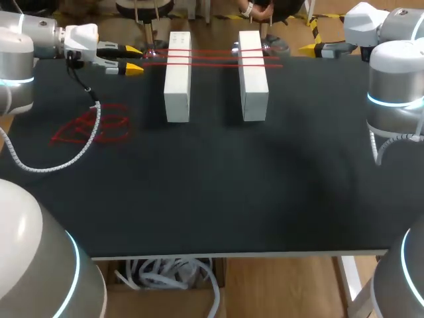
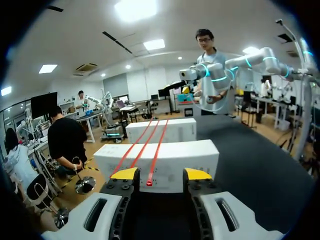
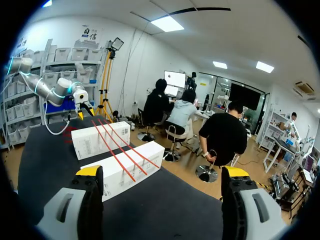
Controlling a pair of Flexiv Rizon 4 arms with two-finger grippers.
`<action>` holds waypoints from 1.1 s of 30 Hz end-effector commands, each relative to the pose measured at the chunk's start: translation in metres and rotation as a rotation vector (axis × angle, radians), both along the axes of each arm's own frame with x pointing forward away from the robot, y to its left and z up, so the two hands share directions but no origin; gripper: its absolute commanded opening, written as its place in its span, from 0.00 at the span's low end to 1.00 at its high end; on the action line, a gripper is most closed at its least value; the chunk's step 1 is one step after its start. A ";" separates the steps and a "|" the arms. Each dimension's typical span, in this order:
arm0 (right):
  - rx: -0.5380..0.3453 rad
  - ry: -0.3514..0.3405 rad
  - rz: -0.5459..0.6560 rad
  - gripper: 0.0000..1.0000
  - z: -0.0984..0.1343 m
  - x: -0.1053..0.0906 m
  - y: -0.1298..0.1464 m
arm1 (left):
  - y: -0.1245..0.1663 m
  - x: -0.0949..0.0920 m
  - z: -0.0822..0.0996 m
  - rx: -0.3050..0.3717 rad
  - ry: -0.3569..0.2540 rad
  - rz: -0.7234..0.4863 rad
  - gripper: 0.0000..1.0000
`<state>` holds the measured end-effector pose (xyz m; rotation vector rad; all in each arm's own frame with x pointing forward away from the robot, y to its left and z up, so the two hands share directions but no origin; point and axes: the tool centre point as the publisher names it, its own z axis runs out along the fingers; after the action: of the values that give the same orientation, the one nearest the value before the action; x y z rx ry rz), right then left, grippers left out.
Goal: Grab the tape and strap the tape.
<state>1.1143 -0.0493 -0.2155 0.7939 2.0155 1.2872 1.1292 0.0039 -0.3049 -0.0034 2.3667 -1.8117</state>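
Three red tape straps lie across two white boxes, the left box and the right box, at the table's far side. My left gripper hovers at the straps' left ends. In the left wrist view, one strap's end sits between the yellow tips of the left gripper, which stand apart without touching it, so the gripper is open. My right gripper is off the straps' right ends, wide open and holding nothing.
A loose heap of red tape lies on the black table at the left. My left arm's white coiled cable hangs over it. The table's front edge runs across the near side.
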 end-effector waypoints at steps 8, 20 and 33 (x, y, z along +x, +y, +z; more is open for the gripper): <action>0.001 0.000 0.001 1.00 0.000 0.000 0.000 | 0.000 0.014 -0.012 -0.025 0.012 -0.058 0.29; 0.001 0.000 0.001 1.00 0.000 0.000 0.000 | -0.005 0.020 -0.020 -0.041 0.009 -0.066 0.20; 0.001 0.000 0.001 1.00 0.000 0.000 0.000 | -0.006 0.019 -0.025 -0.053 0.008 -0.070 0.23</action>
<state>1.1143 -0.0493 -0.2155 0.7939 2.0155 1.2872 1.1437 -0.0030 -0.3257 0.0545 2.3539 -1.8937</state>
